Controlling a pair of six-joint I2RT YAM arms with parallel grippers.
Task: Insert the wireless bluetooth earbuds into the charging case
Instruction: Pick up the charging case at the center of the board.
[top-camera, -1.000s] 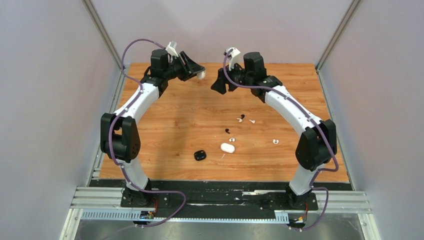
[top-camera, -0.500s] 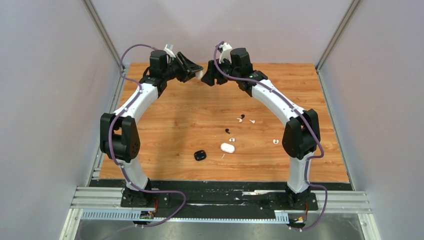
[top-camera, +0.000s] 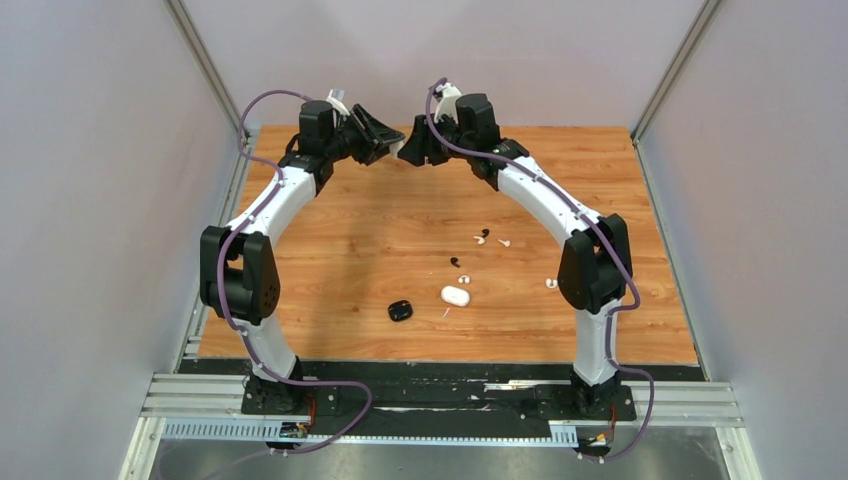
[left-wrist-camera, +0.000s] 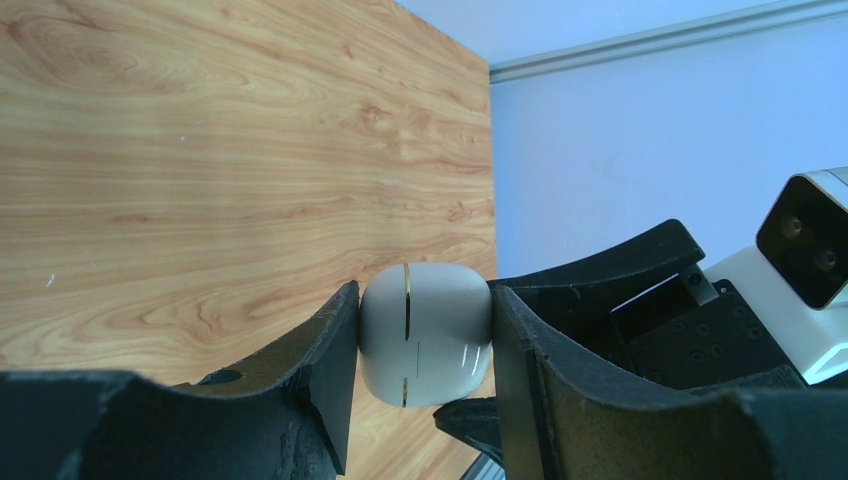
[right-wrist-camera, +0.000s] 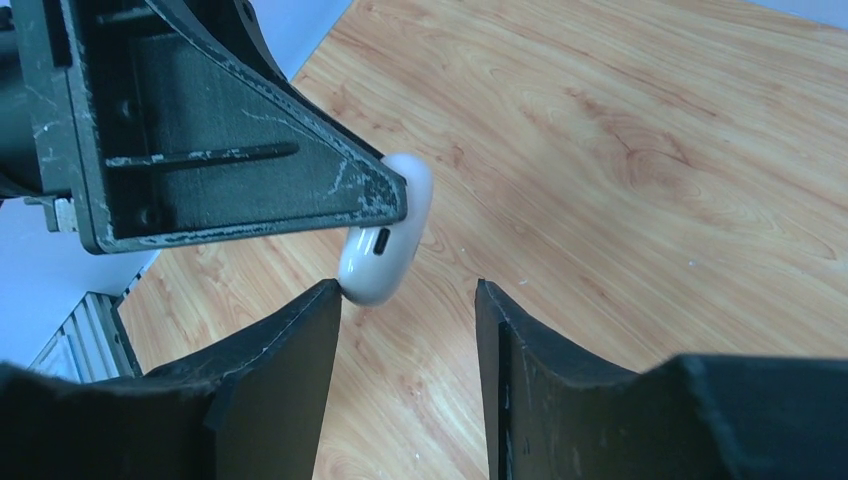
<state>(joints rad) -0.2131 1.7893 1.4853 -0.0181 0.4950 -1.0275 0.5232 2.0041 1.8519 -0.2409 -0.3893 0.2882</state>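
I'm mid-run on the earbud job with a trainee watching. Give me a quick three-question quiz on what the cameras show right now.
1. True or false: the left tool is clamped on a white charging case.
2. Pick one. The right tool is: A) shut with nothing in it; B) open, its tips right by the held case; C) folded back by its base.
3. Fill in: on the table, near the loose earbuds, lie a second white case and a ___ case.

Key: 1 true. 2 B. 3 black: the black case lies left of the second white one in the top view.
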